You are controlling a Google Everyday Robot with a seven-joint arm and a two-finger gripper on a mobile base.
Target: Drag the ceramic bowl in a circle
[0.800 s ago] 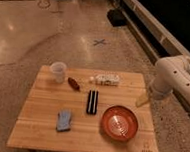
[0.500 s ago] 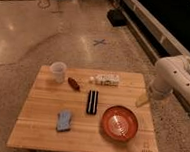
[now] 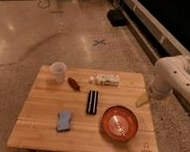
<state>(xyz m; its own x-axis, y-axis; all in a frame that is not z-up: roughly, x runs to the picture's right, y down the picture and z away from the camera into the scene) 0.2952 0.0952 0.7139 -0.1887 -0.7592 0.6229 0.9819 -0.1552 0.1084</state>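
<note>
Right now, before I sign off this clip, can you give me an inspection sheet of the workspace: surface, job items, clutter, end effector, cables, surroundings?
Surface: wooden table, standing on a speckled floor.
Job's things: ceramic bowl, upright, front right of the table, not touched by anything.
Clutter: translucent cup back left; small reddish-brown item beside it; white packet back centre; black bar mid-table; blue-grey cloth front left.
End effector: end effector open and empty, at the table's right edge, behind and right of the bowl, apart from it.
Cables: a thin one on the floor, far back left.
Surroundings: cross mark on the floor behind the table; dark object farther back.
</note>
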